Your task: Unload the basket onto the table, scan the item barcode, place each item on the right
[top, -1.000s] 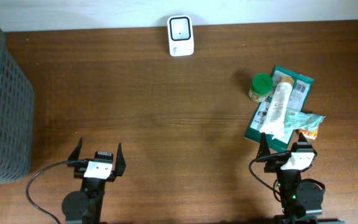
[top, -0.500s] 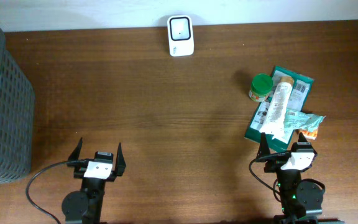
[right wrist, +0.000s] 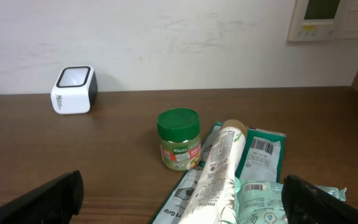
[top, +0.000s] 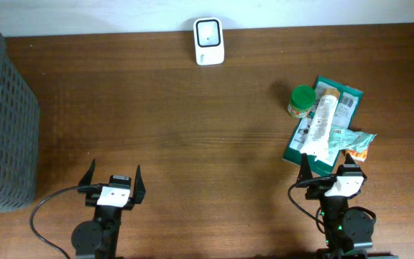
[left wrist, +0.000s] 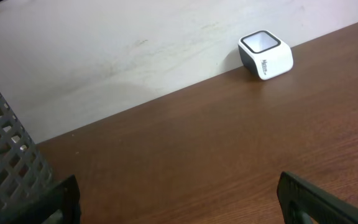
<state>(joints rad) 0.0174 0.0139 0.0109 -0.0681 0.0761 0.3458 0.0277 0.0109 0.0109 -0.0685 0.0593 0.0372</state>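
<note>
Jar (right wrist: 179, 139) | green lid, Knorr label | packet (right wrist: 258, 163) | barcode (right wrist: 263, 147) showing

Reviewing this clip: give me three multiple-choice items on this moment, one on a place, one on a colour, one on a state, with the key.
1. Where on the table does the white scanner stand?
A. At the far edge, by the wall.
B. At the near edge.
C. Dead centre.

2. What colour is the lid of the jar?
A. Red.
B. Green.
C. White.

3. How are the left gripper and the right gripper?
A. Both shut.
B. One holds the jar.
C. Both open, holding nothing.

Key:
1 A, the overhead view shows it at the wall side.
2 B, the right wrist view shows a green lid.
3 C, each is spread wide, gripping nothing.
</note>
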